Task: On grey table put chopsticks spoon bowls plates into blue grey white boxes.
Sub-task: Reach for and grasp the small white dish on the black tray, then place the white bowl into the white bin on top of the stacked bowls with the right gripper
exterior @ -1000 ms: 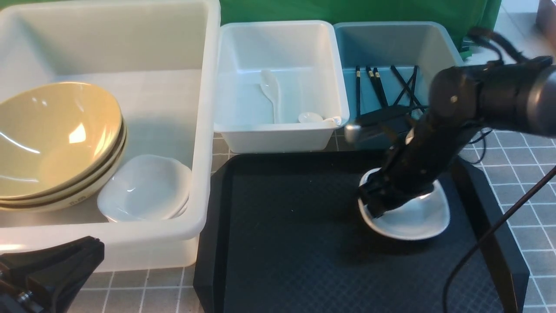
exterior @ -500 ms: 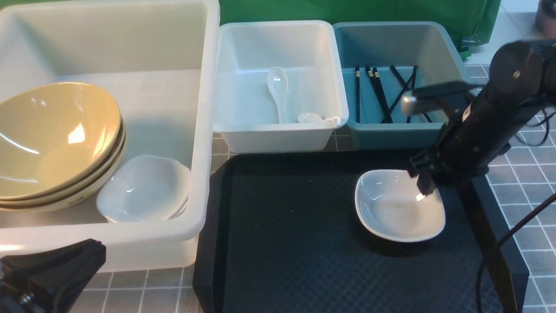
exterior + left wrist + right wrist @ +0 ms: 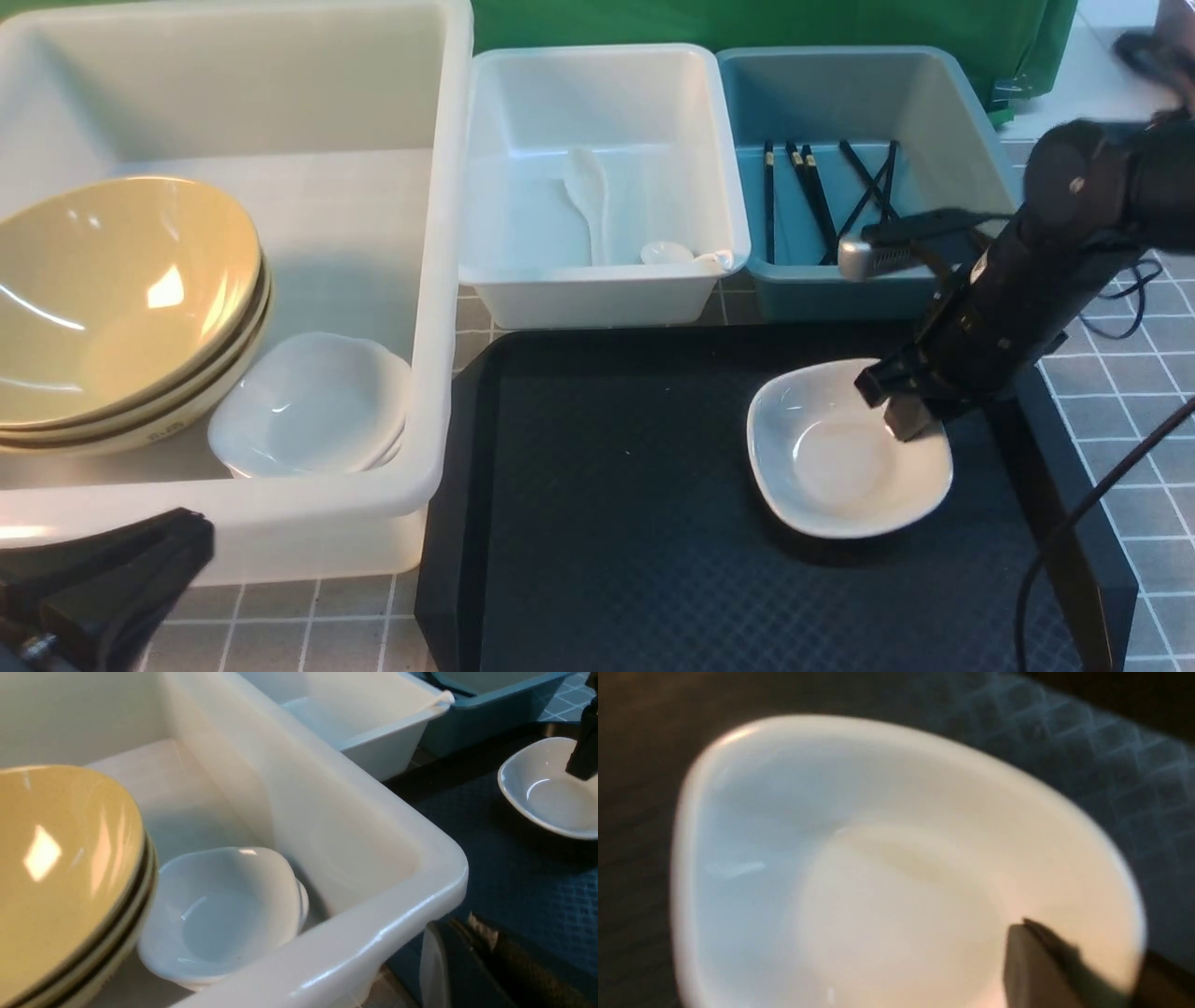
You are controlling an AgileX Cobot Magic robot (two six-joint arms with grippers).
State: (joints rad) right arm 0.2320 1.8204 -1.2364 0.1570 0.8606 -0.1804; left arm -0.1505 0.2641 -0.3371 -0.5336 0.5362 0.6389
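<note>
Meanwhile, the left claw (image 3: 93, 579), shut on nothing, is idling by the large whitish box (image 3: 439, 280) holding yellow bowls (image 3: 112, 299) and plates (image 3: 308, 406); spoons (image 3: 588, 201) are lying in the white box (image 3: 597, 294), chopsticks (image 3: 812, 196) in the blue-grey box (image 3: 840, 294). On the black tray (image 3: 607, 513) the last plate (image 3: 831, 467) is sitting further left than a half-second ago, suggesting the right claw (image 3: 901, 415) straddling its rim is starting the pickup. The right wrist view is showing a finger (image 3: 1031, 966) inside the dish; clamped or not, I cannot tell.
</note>
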